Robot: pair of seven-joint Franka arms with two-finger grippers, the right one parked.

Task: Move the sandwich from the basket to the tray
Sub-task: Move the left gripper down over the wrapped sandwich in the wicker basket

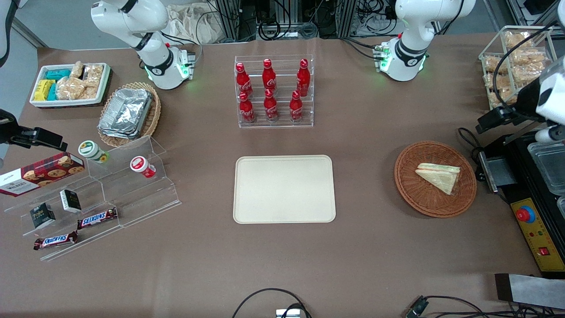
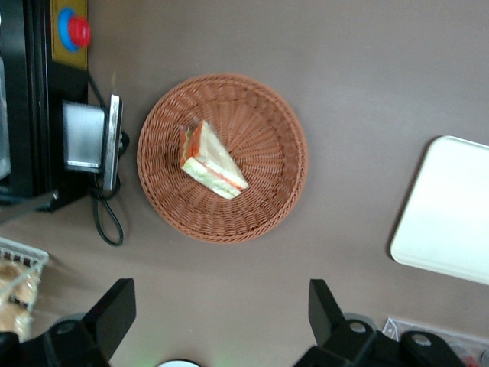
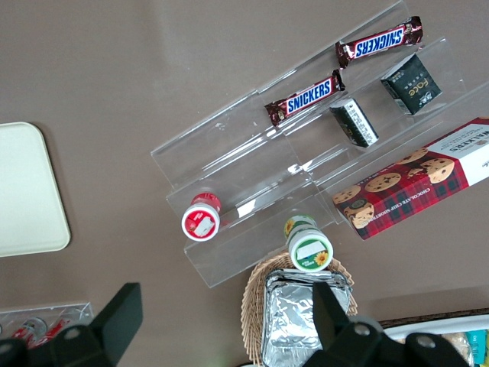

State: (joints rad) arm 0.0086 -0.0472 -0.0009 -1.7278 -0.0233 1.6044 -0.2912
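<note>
Readable text, all toward the parked arm's end of the bench:
- "SNICKERS" in blue on white, on two brown bars [image 3: 306, 99] [image 3: 379, 42] on the clear stepped stand [image 3: 252, 145].
- "WALKERS", white on the red tartan cookie box [image 1: 40, 173].
- "face" on one small black box [image 3: 412, 85].
- White script on the red bottles [image 1: 270, 88] in the clear rack, too small to read.

The front view looks steeply down on the whole table. The left wrist view looks down from high above, its gripper [image 2: 221, 321] spread wide, sharing basket [image 1: 408, 185] [image 2: 263, 115] and tray [image 1: 247, 207] [image 2: 451, 229].
</note>
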